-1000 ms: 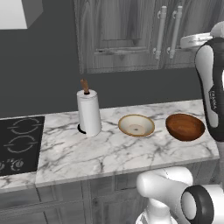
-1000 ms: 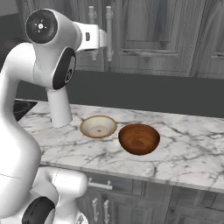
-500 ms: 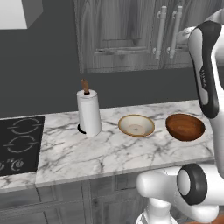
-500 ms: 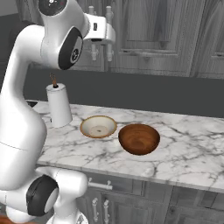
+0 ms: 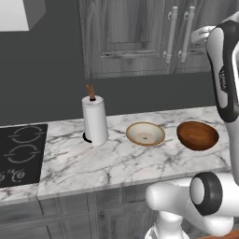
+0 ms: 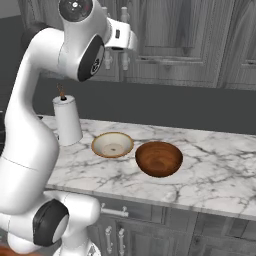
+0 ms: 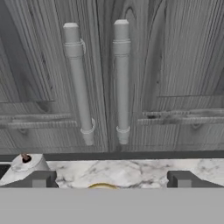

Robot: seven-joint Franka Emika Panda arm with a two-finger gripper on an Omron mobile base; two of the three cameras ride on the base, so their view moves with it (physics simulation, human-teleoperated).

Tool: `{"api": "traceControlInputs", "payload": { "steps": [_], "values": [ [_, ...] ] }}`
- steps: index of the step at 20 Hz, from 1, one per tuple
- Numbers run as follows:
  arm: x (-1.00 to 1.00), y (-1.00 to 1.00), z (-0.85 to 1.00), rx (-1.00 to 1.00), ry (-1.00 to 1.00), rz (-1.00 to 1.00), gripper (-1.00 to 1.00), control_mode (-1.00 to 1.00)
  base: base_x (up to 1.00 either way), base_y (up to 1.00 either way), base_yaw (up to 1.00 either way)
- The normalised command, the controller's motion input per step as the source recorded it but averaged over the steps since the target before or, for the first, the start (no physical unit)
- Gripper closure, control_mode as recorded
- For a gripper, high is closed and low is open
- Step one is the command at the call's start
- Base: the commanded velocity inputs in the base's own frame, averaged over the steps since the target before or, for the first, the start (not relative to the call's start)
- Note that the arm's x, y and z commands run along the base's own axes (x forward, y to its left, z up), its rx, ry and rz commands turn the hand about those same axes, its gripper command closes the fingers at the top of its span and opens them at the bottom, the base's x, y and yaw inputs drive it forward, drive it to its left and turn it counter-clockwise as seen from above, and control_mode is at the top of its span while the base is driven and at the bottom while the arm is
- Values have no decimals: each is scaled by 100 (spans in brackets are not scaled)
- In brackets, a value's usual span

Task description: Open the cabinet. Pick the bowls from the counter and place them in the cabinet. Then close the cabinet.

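- My gripper [image 7: 111,179] hangs with jaws spread wide and empty, pointed at the two silver handles [image 7: 122,78] of the cabinet [image 7: 175,57], whose doors are shut
- From my left camera the white arm [image 5: 225,74] rises at the right, up at cabinet height
- Below, on the marble counter [image 5: 116,163], the cream bowl [image 5: 145,134] sits just beside the reddish-brown bowl [image 5: 198,135], both upright
- A paper towel roll [image 5: 95,120] stands left of them, near the black cooktop [image 5: 21,154]

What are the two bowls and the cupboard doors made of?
The deeper bowl looks like polished wood: reddish-brown, glossy. The shallow bowl seems glazed ceramic: cream with a tan rim. The cabinet doors look like grey wood, showing grain, with silvery metal-looking handles.
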Motion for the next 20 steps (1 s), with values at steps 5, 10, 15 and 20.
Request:
{"api": "traceControlInputs", "payload": {
  "steps": [5, 10, 15, 20],
  "values": [
    [30, 0, -27, 7, -4, 0, -100, -100, 0, 0, 0],
    [50, 0, -7, 0, 0, 0, -100, -100, 0, 0, 0],
    [53, 0, -9, 0, 0, 0, -100, -100, 0, 0, 0],
    [51, 0, -10, 0, 0, 0, -100, -100, 0, 0, 0]
  ]
}}
